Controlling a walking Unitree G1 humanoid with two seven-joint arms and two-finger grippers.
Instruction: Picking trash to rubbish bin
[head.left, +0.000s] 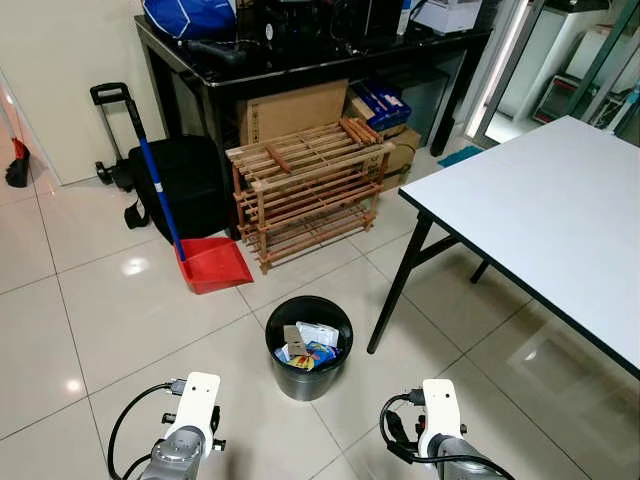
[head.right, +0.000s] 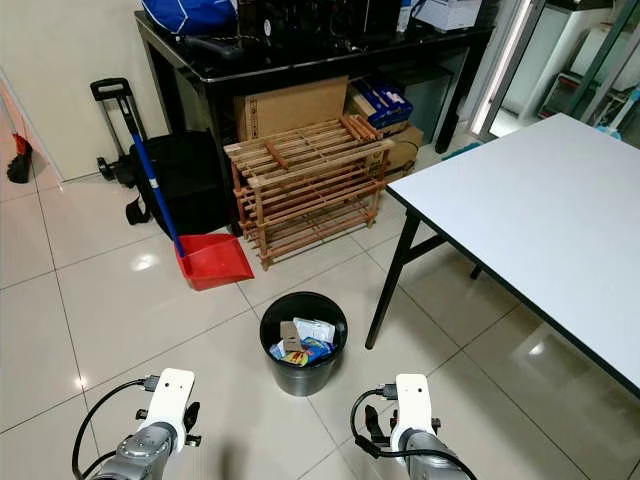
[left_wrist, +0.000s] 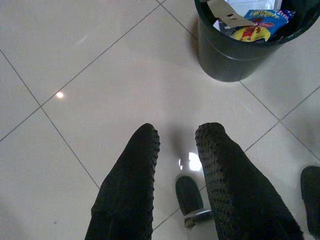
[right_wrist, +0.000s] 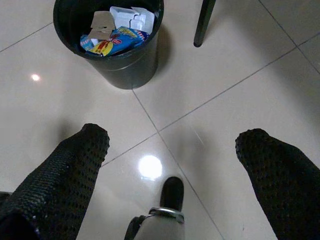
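A round black plastic rubbish bin (head.left: 309, 347) stands on the glossy cream tiled floor (head.left: 110, 320), just ahead of and between both arms. Inside lie a blue and yellow snack wrapper (right_wrist: 116, 41), a torn brown cardboard scrap (right_wrist: 101, 22) and a white carton (right_wrist: 131, 16). The left claw (left_wrist: 177, 150) hangs above bare tile, fingers slightly parted, grasping nothing. The right claw (right_wrist: 172, 145) hangs spread wide, empty. The black leg (head.left: 398, 280) of the white worktop (head.left: 545, 215) stands close to the bin's right. A red dustpan (head.left: 213, 263) and slatted wooden rack (head.left: 308, 190) lie beyond, with open floor to the left.
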